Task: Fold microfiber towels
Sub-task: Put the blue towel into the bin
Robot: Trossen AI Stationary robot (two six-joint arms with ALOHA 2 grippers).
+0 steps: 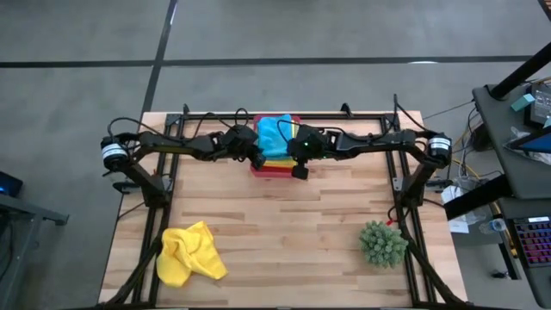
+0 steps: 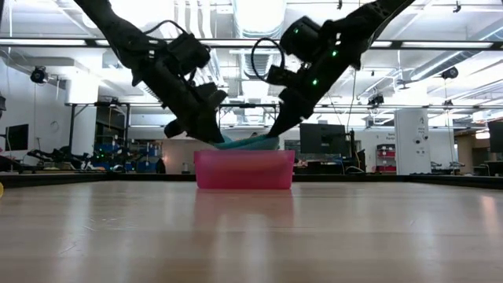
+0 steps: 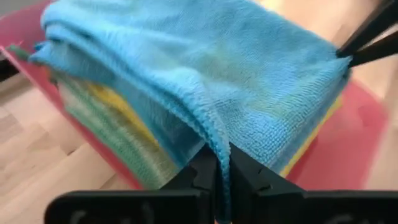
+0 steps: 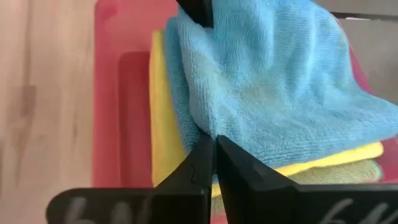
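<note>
1. the high view alone shows the whole bench [image 1: 284,215]: a crumpled yellow towel [image 1: 189,254] lies loose near its front left corner, a spiky green plant [image 1: 382,243] stands near the front right, and the pink tray [image 1: 269,168] sits at the middle of the far edge with both arms meeting over it.
2. the low view shows the tray [image 2: 244,170] side-on, with only a sliver of the blue towel [image 2: 247,142] above its rim; the stack under it is hidden there.
3. the wrist views show the stack: in the left wrist view the blue towel [image 3: 205,74] lies on top, over yellow and green layers [image 3: 109,115]; in the right wrist view a yellow towel [image 4: 163,118] and a paler green edge [image 4: 345,173] show beneath the blue towel [image 4: 280,81].
4. the left gripper [image 3: 222,171] has its fingers pinched shut on a hanging edge of the blue towel, at the tray's left side.
5. the right gripper [image 4: 213,155] has its fingers closed tight on the opposite edge of the same towel.
6. the bench is pale wooden planks inside a black frame. beyond it the low view shows a large workshop hall with ceiling lights, monitors and racks; the high view shows grey floor and a desk with equipment at the right.
</note>
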